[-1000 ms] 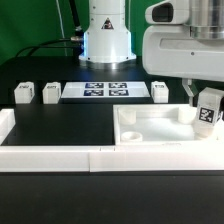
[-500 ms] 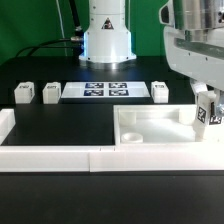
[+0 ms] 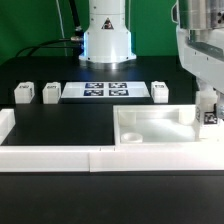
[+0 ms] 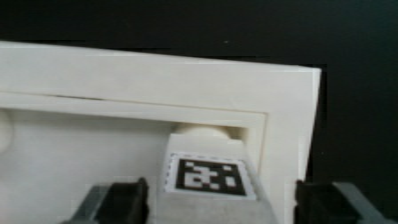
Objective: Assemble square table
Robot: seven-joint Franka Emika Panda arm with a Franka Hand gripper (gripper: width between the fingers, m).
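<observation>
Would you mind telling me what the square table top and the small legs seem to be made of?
The table top looks like moulded white plastic, matte: uniform colour, rounded edges. The legs appear to be the same plastic, though they are too small to be sure; their tags look like printed paper stickers.

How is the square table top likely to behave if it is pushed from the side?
The table top looks like rigid moulded plastic, so it probably would not flex. Being low, wide and flat, it should slide on the black table rather than tip.
</observation>
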